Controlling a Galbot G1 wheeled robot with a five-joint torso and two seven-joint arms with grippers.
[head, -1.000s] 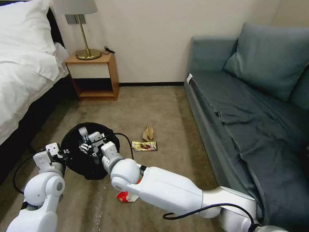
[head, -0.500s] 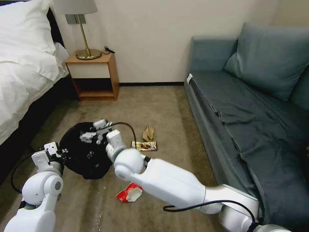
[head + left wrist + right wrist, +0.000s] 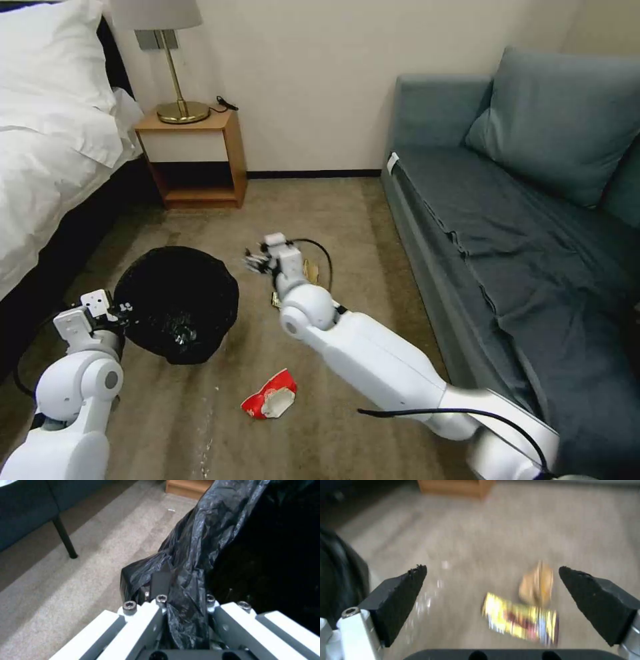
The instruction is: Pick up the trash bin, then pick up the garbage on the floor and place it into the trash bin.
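- Trash bin (image 3: 175, 303) is pinched at its rim by the left gripper (image 3: 185, 620): in the left wrist view the fingers are clamped onto a fold of the black liner bag (image 3: 196, 555), so that arm just holds the bin beside the bed (image 3: 47, 173).
- Right gripper (image 3: 493, 585) is the one working. Its jaws are spread wide with nothing between them, and it hangs over the carpet (image 3: 360, 213) between the bin and the sofa (image 3: 507, 220), pointed nearly level.
- Ahead of and below it in the right wrist view are the gold wrapper (image 3: 520, 618) and the tan paper wad (image 3: 536, 585), touching or nearly so, the wad just beyond the wrapper.
- From the head view the right arm covers most of both, so only a sliver of wrapper (image 3: 275, 300) shows.
- Red-and-white snack packet (image 3: 270, 395) lies on the floor nearer the robot, well apart from the other two.
- My take on doing this step well: pick one piece, not both. The wrapper is flat, so the tips probably need to come right down onto the carpet and close across its short side. The wad looks easier since it stands up a bit.
- Keep the left arm steady so the bin's mouth stays open and reachable.
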